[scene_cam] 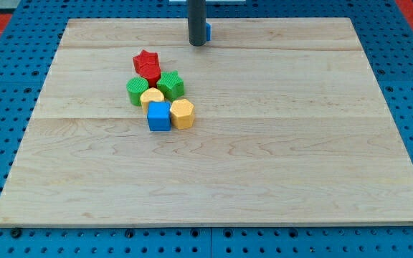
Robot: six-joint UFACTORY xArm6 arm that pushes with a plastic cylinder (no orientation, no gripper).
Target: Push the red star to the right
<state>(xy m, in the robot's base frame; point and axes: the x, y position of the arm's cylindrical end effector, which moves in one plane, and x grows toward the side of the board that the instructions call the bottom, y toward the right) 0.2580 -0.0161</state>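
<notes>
The red star (147,64) lies on the wooden board (264,158) left of centre, at the top of a tight cluster of blocks. My tip (197,44) is near the view's top edge, above and to the right of the red star, apart from it. A small blue block (207,31) shows just behind the rod, mostly hidden by it. Below the red star sit a green star (171,84), a green round block (137,90), a yellow block (151,97), a blue cube (159,116) and a yellow hexagon (182,113).
The board lies on a blue pegboard table (6,86). The cluster blocks touch or nearly touch one another just below the red star.
</notes>
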